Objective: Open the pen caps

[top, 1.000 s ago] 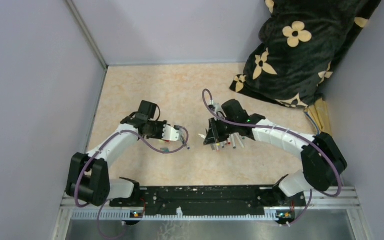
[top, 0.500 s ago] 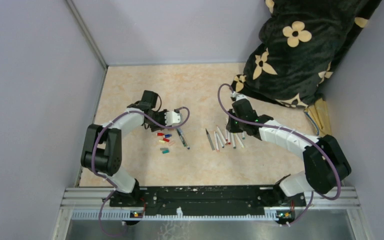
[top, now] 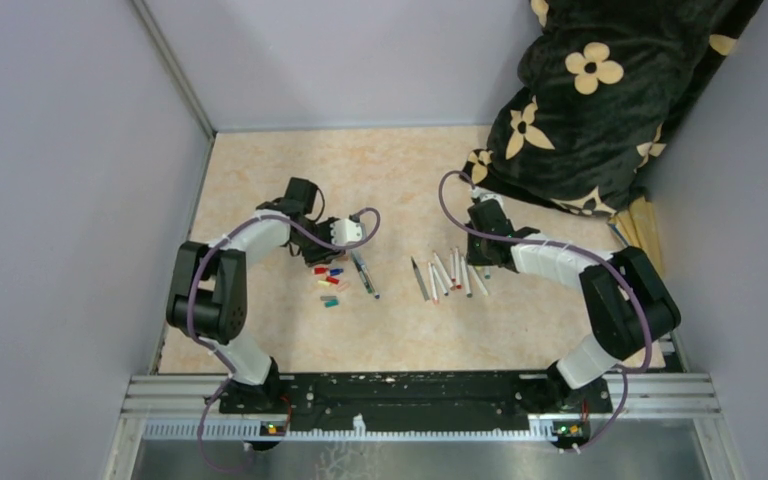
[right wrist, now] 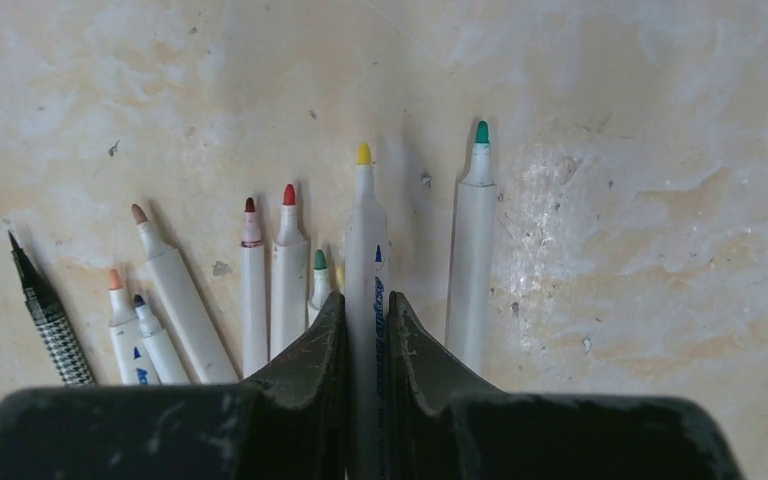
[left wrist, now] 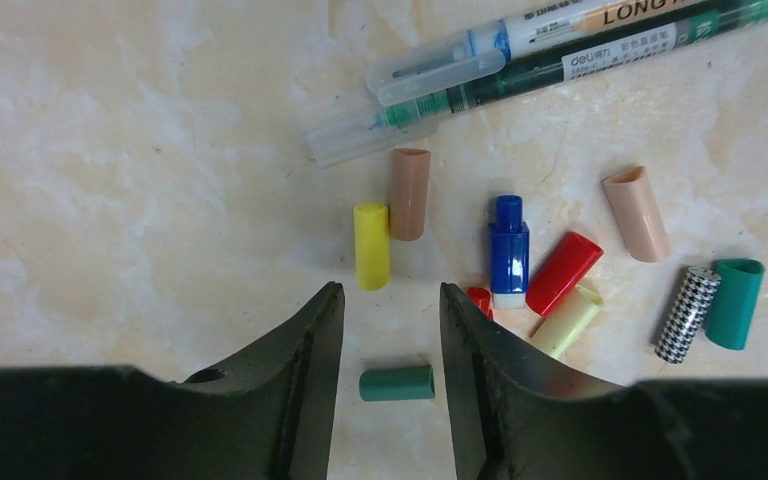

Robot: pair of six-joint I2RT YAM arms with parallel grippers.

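Left gripper parted, right gripper seemingly clamped

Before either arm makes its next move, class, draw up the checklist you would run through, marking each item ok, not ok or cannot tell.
1. The left gripper empty, jaws apart: ok.
2. The short dark green plastic cap loose on the marbled beige table, touching neither jaw: ok.
3. The right gripper shut on the yellow-tipped white pen: ok.
4. All pens uncapped: not ok; two marker pens with translucent caps are capped.
5. Held pen lifted off the table: cannot tell.
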